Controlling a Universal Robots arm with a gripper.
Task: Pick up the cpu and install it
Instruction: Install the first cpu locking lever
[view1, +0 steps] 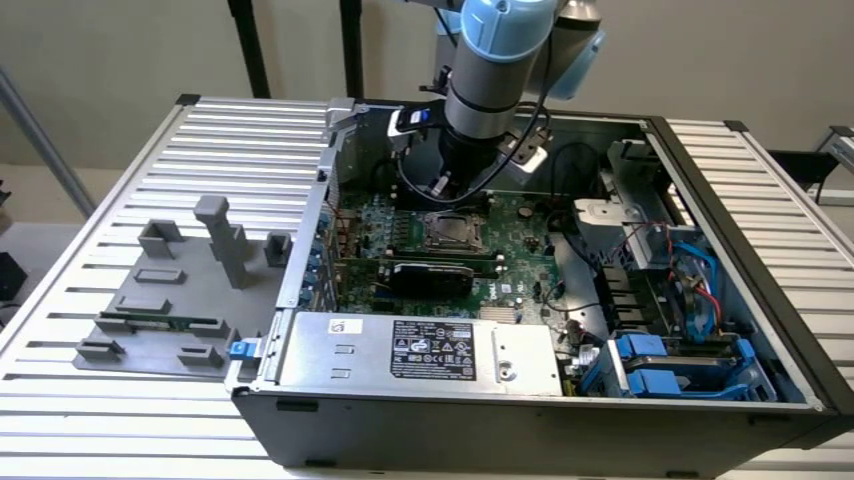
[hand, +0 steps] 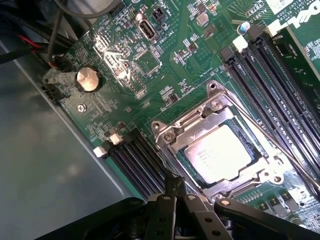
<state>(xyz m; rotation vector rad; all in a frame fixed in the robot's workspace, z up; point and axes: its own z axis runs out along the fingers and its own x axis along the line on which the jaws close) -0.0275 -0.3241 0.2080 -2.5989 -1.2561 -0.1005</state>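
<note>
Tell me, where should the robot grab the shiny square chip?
By two opposite edges of the cpu, coming straight down from above. It lies flat in the socket frame with only its metal top showing, so a sideways approach looks blocked. The frame seems to overlap its rim, so those edges may be hard to reach.

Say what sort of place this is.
Probably a robotics test bench for computer assembly: an open desktop case on a slatted metal table, a cpu in its motherboard socket, a robot arm above.
</note>
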